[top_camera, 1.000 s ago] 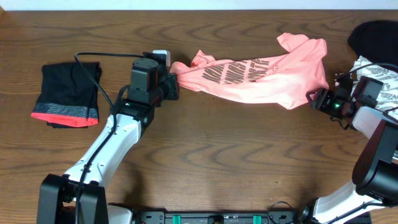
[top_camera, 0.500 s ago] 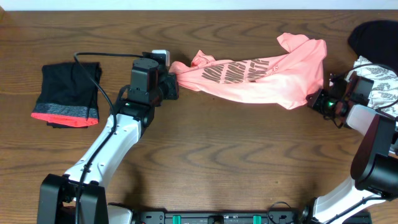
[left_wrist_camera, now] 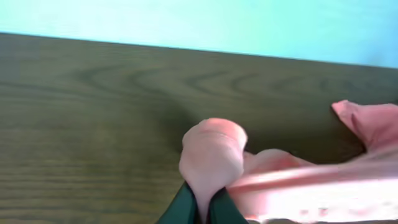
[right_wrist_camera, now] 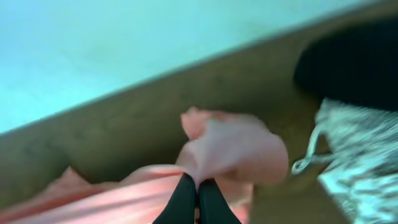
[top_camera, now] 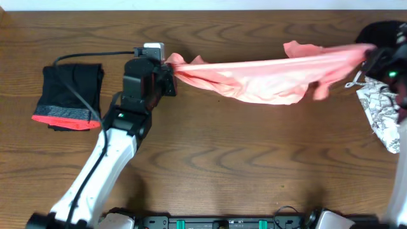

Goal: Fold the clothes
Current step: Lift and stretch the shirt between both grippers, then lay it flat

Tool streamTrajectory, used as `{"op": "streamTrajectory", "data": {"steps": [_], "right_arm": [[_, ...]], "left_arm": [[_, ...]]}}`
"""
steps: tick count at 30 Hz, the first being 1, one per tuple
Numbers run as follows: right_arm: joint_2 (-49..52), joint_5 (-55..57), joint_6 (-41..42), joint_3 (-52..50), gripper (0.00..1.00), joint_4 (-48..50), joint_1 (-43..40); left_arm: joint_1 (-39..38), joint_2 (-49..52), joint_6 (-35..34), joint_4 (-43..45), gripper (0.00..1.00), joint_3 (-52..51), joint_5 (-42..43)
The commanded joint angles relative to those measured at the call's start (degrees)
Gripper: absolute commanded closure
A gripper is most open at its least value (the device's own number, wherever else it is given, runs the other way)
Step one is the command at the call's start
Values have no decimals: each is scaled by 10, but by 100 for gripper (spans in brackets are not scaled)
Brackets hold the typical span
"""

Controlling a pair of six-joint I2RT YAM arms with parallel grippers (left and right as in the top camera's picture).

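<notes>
Salmon-pink is what both your grippers hold. Your left gripper (left_wrist_camera: 204, 208) is clamped tight on one bunched end of the salmon-pink garment (top_camera: 267, 76), and your right gripper (right_wrist_camera: 198, 196) is pinched closed on the opposite end. Between them the garment is stretched across the far part of the wooden table (top_camera: 210, 159), its lower edge sagging. Near your right gripper lie the white garment with grey print (top_camera: 380, 114) and the plain black garment (top_camera: 381, 32). Well off to your left sits the black garment with a red-grey band (top_camera: 68, 95).
</notes>
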Motion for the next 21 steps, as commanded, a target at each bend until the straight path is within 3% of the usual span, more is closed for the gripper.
{"op": "streamTrajectory", "data": {"steps": [1,12,21], "right_arm": [[-9,38,-9,30,99,-27,-6],[-36,38,-10,82,99,-83,-6],[-71,84,-10,169,99,-153,-6]], "left_arm": [[2,-37,6,-19,94,13,-18],[2,-165,19,-105,94,13,-18],[2,-263,18,-111,94,13,-18]]}}
